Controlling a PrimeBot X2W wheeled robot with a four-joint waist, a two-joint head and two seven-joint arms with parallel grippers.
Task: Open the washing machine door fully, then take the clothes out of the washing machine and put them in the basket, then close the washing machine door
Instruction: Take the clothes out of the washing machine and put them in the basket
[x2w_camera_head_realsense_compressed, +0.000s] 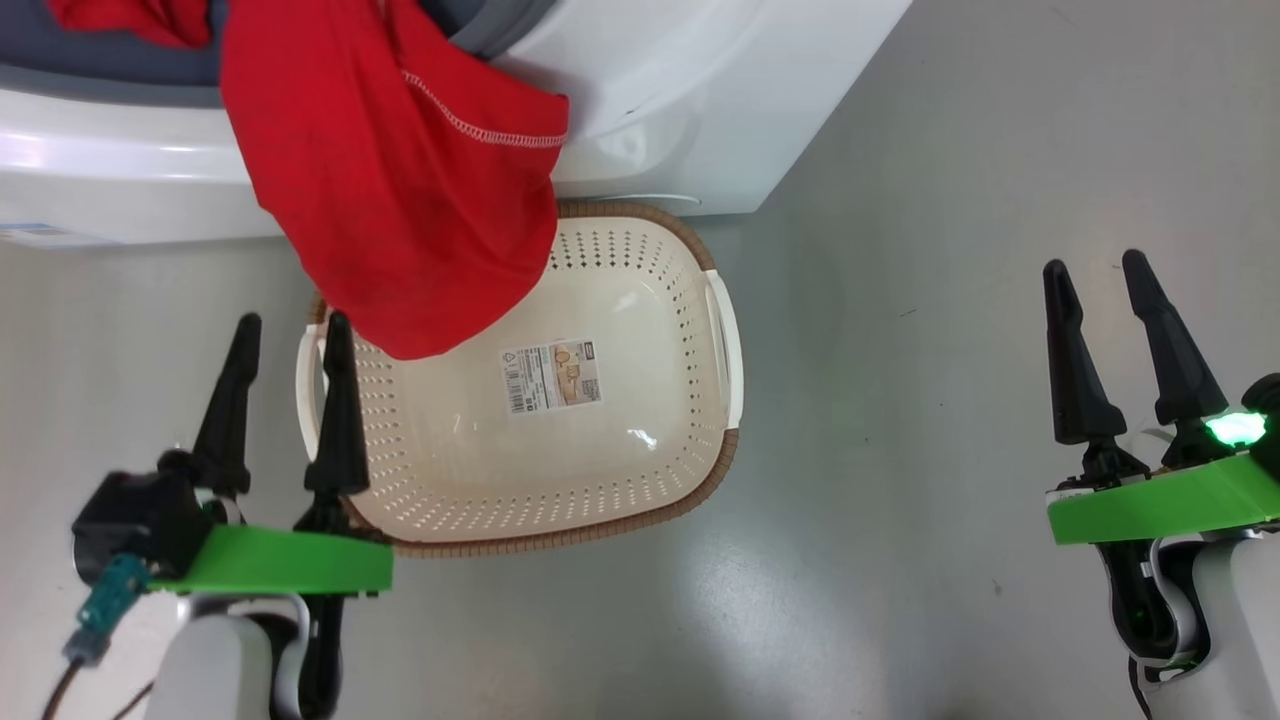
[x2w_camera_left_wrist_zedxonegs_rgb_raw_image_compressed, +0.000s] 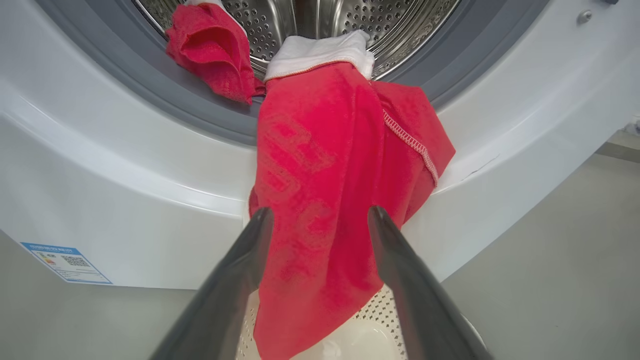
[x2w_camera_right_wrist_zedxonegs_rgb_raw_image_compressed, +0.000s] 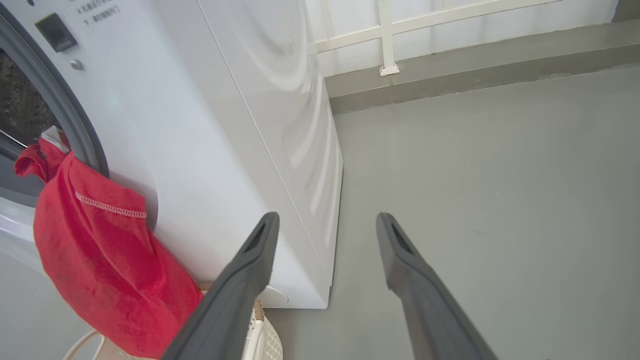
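Note:
A bright red garment (x2w_camera_head_realsense_compressed: 400, 190) with white stitching hangs out of the washing machine (x2w_camera_head_realsense_compressed: 680, 110) over its grey rubber ring (x2w_camera_left_wrist_zedxonegs_rgb_raw_image_compressed: 150, 95), its lower end dangling above the basket (x2w_camera_head_realsense_compressed: 640, 480). More red and white clothes (x2w_camera_left_wrist_zedxonegs_rgb_raw_image_compressed: 212, 47) lie at the mouth of the steel drum (x2w_camera_left_wrist_zedxonegs_rgb_raw_image_compressed: 400, 20). The cream basket stands on the floor against the machine's front, nothing lying on its bottom. My left gripper (x2w_camera_head_realsense_compressed: 290, 330) is open at the basket's left rim, facing the hanging red garment (x2w_camera_left_wrist_zedxonegs_rgb_raw_image_compressed: 320, 200) without touching it. My right gripper (x2w_camera_head_realsense_compressed: 1100, 270) is open over bare floor, far right. The door is out of view.
Grey floor (x2w_camera_head_realsense_compressed: 950, 350) surrounds the basket and machine. In the right wrist view the machine's white side panel (x2w_camera_right_wrist_zedxonegs_rgb_raw_image_compressed: 280, 100) stands left of a white wall with a rail (x2w_camera_right_wrist_zedxonegs_rgb_raw_image_compressed: 385, 35) at the back.

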